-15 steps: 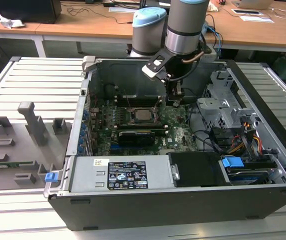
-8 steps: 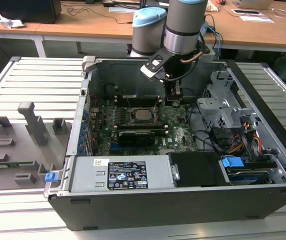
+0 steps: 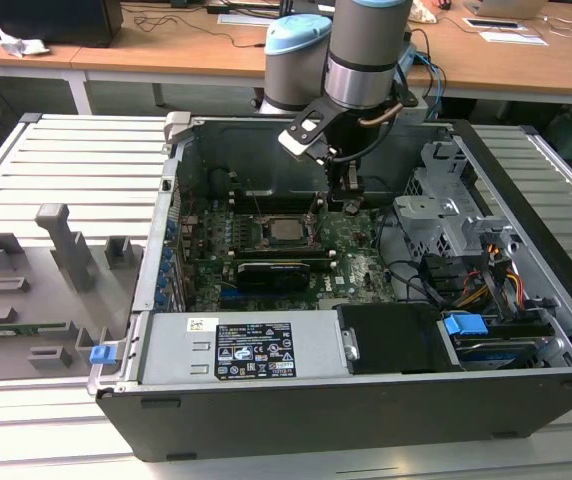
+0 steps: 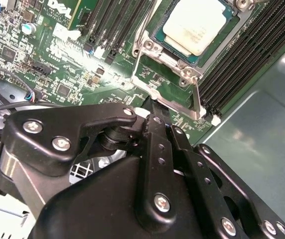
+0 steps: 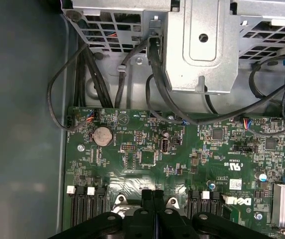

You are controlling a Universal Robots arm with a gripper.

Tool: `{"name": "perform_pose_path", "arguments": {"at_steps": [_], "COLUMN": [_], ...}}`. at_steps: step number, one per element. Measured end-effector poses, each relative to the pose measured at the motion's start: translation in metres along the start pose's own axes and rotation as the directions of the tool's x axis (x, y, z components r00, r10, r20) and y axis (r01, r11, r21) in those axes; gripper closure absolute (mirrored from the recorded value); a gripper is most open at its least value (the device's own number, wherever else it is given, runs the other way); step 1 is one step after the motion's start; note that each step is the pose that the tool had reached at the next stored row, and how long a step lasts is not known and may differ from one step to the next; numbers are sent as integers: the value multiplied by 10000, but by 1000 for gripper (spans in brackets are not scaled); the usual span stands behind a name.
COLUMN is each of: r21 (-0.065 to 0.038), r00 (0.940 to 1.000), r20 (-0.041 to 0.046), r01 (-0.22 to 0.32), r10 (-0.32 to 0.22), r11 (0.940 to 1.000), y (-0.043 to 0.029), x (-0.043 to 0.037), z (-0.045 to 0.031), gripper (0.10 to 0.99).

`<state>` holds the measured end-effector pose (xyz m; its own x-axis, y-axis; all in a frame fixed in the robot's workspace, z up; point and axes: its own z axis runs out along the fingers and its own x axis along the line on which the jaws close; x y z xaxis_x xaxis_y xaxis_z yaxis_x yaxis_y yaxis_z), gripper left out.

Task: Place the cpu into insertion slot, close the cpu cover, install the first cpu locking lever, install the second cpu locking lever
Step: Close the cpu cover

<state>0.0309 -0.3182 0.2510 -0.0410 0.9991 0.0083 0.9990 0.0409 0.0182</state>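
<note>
In the exterior view the arm reaches down into the open computer case (image 3: 366, 410), which lies on a slatted table (image 3: 66, 160); the gripper (image 3: 349, 195) hangs over the motherboard (image 3: 356, 255), just beside the cpu (image 3: 284, 230) on the exterior view's right; the cpu, a small pale-grey square, sits about mid-board, with a long black expansion card (image 3: 278, 272) just beyond it toward the case wall nearest the camera. In the second wrist view the cpu lies flat in the insertion slot (image 4: 187, 73): a matte silver-grey top with rounded corners and a green rim around it, then the slot's silvery border with its screw heads; long black memory slots (image 4: 242, 55) flank it; the gripper has its black fingers (image 4: 150, 124) pressed together, nothing between them, the tips close to the slot's border. In the first wrist view the gripper shows the same thin seam — fingers together — above the motherboard, with a coin cell (image 5: 102, 134) and black cables (image 5: 155, 74) toward the metal drive cage (image 5: 197, 45).
</note>
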Motion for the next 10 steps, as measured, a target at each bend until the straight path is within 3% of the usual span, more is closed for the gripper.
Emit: {"name": "perform_pose_path", "arguments": {"at_steps": [10], "r21": [0], "r00": [10000], "r20": [0], "r01": [0], "r10": [0], "r11": [10000], "y": [-38], "x": [2], "z": [-1], "gripper": [980]}}
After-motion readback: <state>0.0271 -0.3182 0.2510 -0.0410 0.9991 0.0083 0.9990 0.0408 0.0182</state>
